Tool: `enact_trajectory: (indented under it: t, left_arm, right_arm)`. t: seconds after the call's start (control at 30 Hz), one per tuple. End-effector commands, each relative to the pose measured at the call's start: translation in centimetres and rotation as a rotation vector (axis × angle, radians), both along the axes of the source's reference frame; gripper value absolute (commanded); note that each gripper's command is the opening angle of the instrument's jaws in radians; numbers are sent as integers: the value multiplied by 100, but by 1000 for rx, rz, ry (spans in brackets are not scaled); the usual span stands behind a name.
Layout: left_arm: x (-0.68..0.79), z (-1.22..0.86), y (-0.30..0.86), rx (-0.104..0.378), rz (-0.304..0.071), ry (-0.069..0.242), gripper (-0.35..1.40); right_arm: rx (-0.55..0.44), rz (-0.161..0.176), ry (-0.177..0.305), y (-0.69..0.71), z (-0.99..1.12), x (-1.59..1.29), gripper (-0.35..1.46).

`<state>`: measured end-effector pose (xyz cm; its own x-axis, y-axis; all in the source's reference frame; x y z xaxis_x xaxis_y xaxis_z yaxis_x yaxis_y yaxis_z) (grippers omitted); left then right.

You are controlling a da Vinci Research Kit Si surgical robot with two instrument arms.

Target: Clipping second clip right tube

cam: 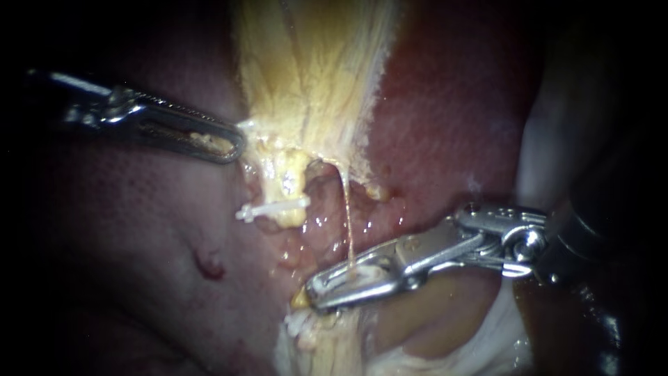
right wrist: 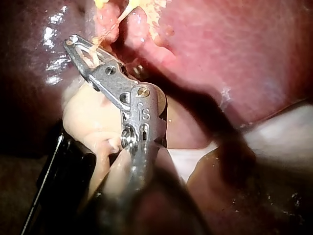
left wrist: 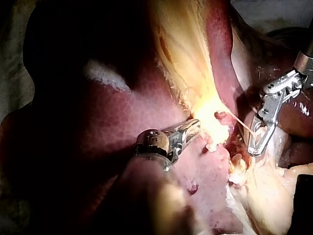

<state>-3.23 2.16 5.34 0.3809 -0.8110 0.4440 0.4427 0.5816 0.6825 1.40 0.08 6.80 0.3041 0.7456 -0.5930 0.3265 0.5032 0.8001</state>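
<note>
1. Looking close at the red liver (cam: pixel 452 104), with a strip of yellow tissue (cam: pixel 313 69) running down the middle of it.
2. Coming in from the left side: the left instrument (cam: pixel 235 143), with jaws clenched flat on the near edge of the yellow tissue.
3. Showing the same grip in the left wrist view, with the tip tucked into the bright yellow edge.
4. Coming in from the right side: the right instrument (cam: pixel 320 289), lying low in the endoscope view and pointing left.
5. Pinching the second clip (cam: pixel 358 276), a small white piece, from both sides between the right jaws.
6. Finding the right tube (cam: pixel 346 209) as a thin pale thread, dropping from the yellow tissue straight down into the right jaws.
7. Seeing it in the right wrist view too, slipping in between the two jaws close to their tip.
8. Sitting just left of the right tube: a fat yellow stump (cam: pixel 292 182) with a white clip (cam: pixel 271 209) across it, poking out sideways.
9. Standing well apart, the two instruments, with the stump and the thread between them.
10. Marking the liver lower left: one small dark red spot (cam: pixel 209 266).
</note>
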Motion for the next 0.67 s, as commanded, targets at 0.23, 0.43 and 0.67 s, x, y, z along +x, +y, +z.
enact_trajectory:
  t: [0.23, 0.43, 0.67]
  left_arm:
    - [0, 0, 0, 0, 0, 0, -35]
    - [0, 0, 0, 0, 0, 0, -35]
    - [-1, 1, 1, 0, 0, 0, -35]
  right_arm:
    - [73, -14, -26, 0, 1, -1, -35]
    - [73, -15, -25, -2, -1, -1, -35]
    - [72, -15, -26, 0, 4, -2, -35]
